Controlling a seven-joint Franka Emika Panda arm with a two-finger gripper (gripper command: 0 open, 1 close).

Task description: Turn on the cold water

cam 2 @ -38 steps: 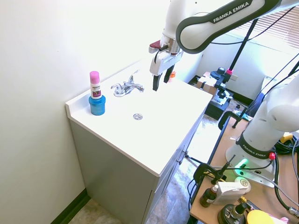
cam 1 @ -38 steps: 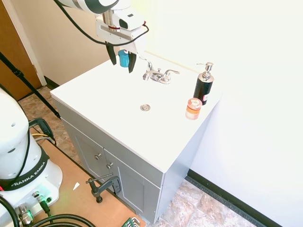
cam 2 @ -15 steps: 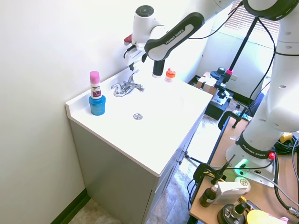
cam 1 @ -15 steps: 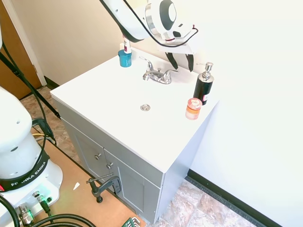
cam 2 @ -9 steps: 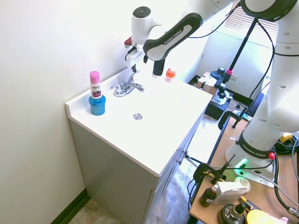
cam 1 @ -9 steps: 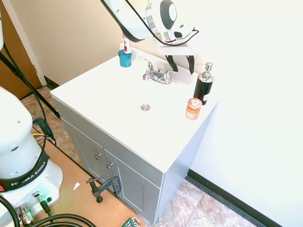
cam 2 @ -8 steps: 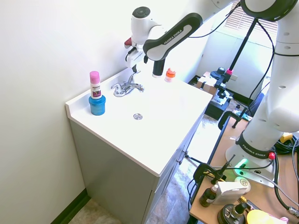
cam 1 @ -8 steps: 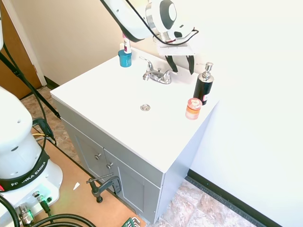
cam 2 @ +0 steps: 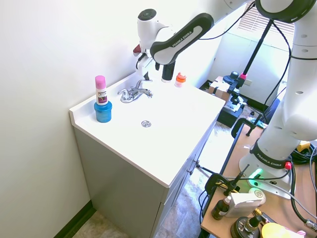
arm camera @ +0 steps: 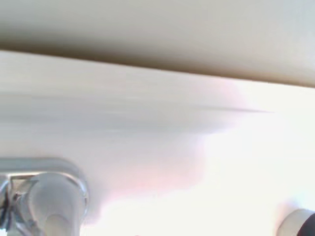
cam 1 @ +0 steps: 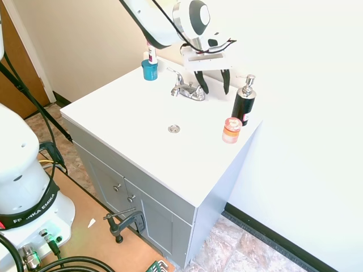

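I have the arm's two-finger hand [cam 1: 213,86] hanging over the back of the white vanity worktop [cam 1: 130,122], its two dark fingers [cam 1: 225,81] spread apart and pointing down, gripping nothing. The small chrome two-lever faucet [cam 1: 188,89] sits at the rear of the worktop, and its slim cold-water lever [cam 1: 203,88] on the right of the spout lies just beside my left finger; I cannot tell whether they touch. No water is running. The black pump bottle with a chrome top [cam 1: 244,102] stands near the hand's other side, with a small orange-and-pink jar [cam 1: 231,130] in front of it. My wrist view is blurred, showing mostly white worktop and wall, with a chrome piece [arm camera: 47,196] and part of another object at the edges.
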